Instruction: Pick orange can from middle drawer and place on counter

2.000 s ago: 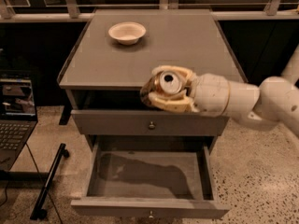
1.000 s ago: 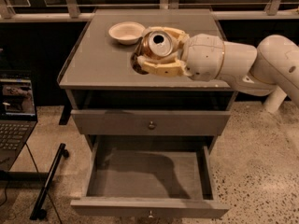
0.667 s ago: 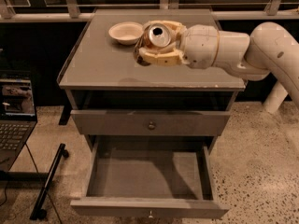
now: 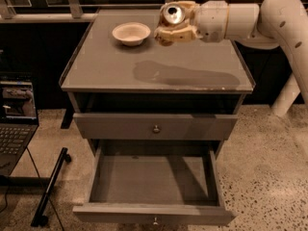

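While the hand (image 4: 174,22) hung over the far part of the counter (image 4: 202,57), its tan fingers (image 4: 175,34) were pinching the can (image 4: 172,14), which lay tipped in the grasp with its silver lid turned toward the near side. The can was just right of the bowl (image 4: 131,32) and seemed clear of the surface, since the shadow fell well nearer on the grey top. Below, the drawer (image 4: 154,214) stood pulled out with no can in it. What remained, by my reading, was to lower and let go. The risk lay in the tilt: released as it was, the can would likely land on its side, roll, and perhaps go over the thin rim. A drop from height would worsen that. With the bowl so close on the left, any sideways drift in the descent could knock it.
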